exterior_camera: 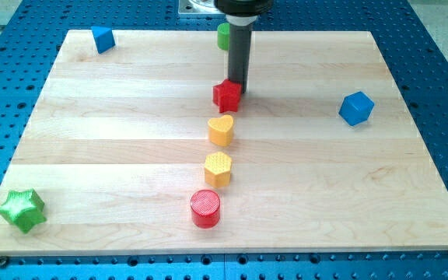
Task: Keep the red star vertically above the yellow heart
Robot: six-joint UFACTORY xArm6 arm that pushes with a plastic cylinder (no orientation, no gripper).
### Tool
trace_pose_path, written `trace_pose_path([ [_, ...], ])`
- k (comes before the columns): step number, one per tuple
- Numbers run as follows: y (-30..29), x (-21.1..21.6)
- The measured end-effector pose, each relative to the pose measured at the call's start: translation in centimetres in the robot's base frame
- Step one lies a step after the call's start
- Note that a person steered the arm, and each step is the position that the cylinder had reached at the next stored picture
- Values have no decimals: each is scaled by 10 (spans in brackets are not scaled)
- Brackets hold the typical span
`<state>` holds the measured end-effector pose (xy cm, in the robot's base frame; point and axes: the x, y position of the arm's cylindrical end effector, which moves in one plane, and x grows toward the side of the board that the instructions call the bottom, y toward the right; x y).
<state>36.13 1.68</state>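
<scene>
Wooden board (115,155) resting on blue perforated table (442,47). Dark rod descending from the view's top centre. My tip (237,84) planted against the upper right edge of the red star (226,96), touching or nearly so; contact not fully resolvable. No claw fitted: plain rod end only, so nothing to open, close or grip.

Red star located slightly above board centre. Yellow heart (222,130) directly below it toward the view's bottom, close but apart, a sliver of bare wood between. Star set a trace to the view's right of the heart, otherwise roughly in line vertically.

Yellow hexagon (218,168) below the heart, near but not touching. Red cylinder (205,208) below the hexagon, shifted slightly to the view's left, upright. Four pieces forming a gently slanted column down the board's middle.

Green block (222,36) near the top edge, partly hidden behind the rod; shape cylindrical. Small blue block (103,39) at the top left corner area, tilted, exact shape unclear. Blue cube (356,108) toward the view's right, well apart from the column. Green star (22,209) at the bottom left corner, close to the board's edge.
</scene>
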Motion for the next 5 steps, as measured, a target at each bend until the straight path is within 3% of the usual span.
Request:
trace_pose_path([
  [1, 1, 8],
  [2, 5, -14],
  [3, 55, -39],
  [4, 68, -78],
  [5, -12, -50],
])
